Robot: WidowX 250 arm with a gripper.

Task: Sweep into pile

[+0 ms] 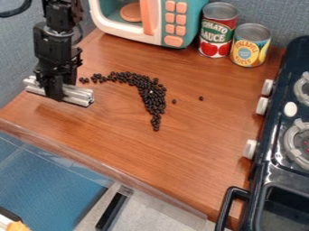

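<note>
At the upper left of the camera view, my gripper (54, 88) hangs low over the wooden counter, closed on a silver metal bar (75, 94) that lies crosswise at the counter's left side. Right of the bar, many black beans (151, 92) form a curved band, thin at its left end by the bar and thicker at the bend, then narrowing toward the front. Two single beans lie apart to the right, one close to the band and one (201, 98) farther off.
A toy microwave (172, 20) stands at the back, with a tomato sauce can (217, 29) and a pineapple can (250, 45) beside it. The toy stove (265, 180) lines the right side. A clear raised edge (109, 164) borders the counter's front left.
</note>
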